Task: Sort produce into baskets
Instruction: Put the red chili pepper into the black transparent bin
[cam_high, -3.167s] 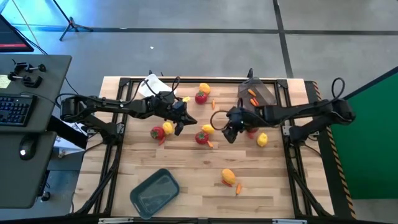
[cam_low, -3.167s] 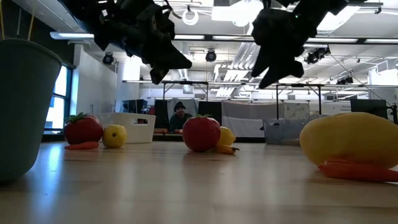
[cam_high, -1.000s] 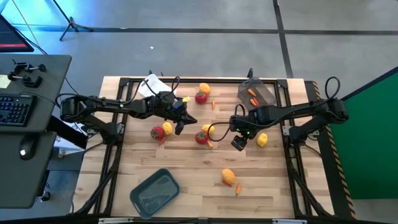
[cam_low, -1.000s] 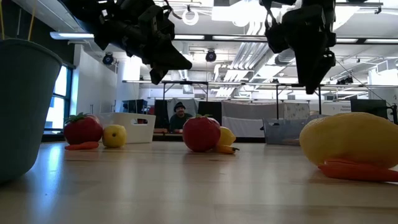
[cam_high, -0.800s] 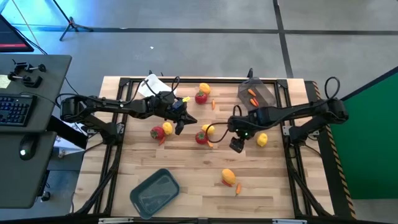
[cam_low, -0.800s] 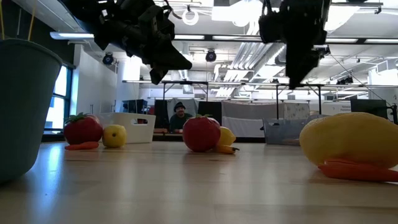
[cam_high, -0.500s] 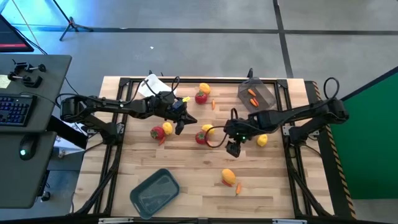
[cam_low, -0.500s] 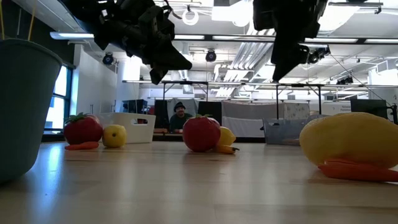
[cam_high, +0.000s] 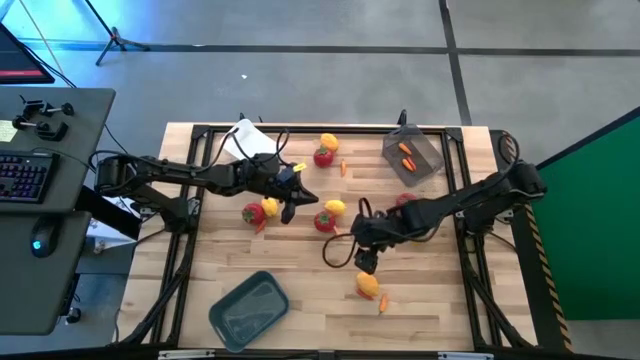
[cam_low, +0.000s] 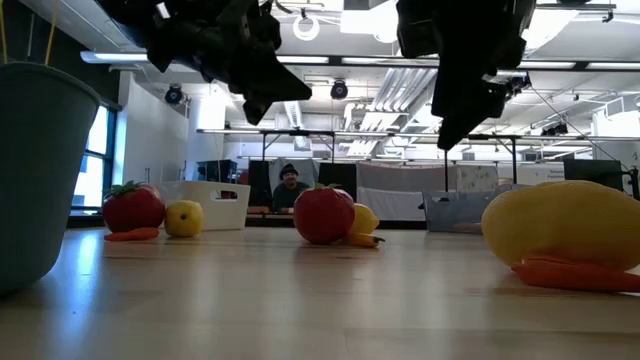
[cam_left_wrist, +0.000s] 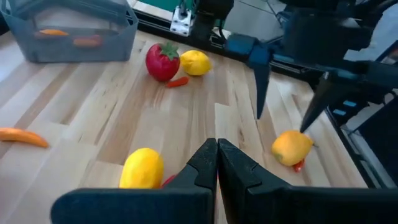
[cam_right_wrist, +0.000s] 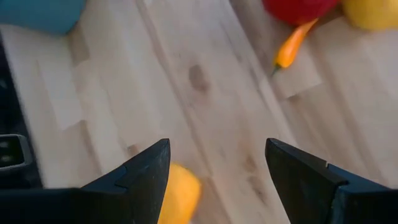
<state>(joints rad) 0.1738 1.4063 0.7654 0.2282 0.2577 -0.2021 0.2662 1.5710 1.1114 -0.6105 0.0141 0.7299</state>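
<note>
Change: your right gripper (cam_high: 366, 262) has swung away from the dark see-through basket (cam_high: 413, 154) and now hangs just above the yellow-orange fruit (cam_high: 367, 284) on the near part of the table.
Meaning: I judge this fruit to be your next pick; it is not yet gripped, and most of the produce is still loose on the wood.
Right tool: fingers spread wide, nothing between them; in the right wrist view the fruit (cam_right_wrist: 179, 200) sits by one finger, off the centre of the gap.
Left tool: your left gripper (cam_high: 290, 205) waits with its tips pressed together, well away from the fruit, toward the white basket (cam_high: 245, 138).
Fruit position: apart from the other produce, between the blue-grey basket (cam_high: 248, 308) and the right arm, with a thin orange-red piece (cam_high: 383, 303) just beside it.
Fruit axis: an oval; from above its long axis seems to run from the gripper toward that thin piece, but I cannot tell this surely.
</note>
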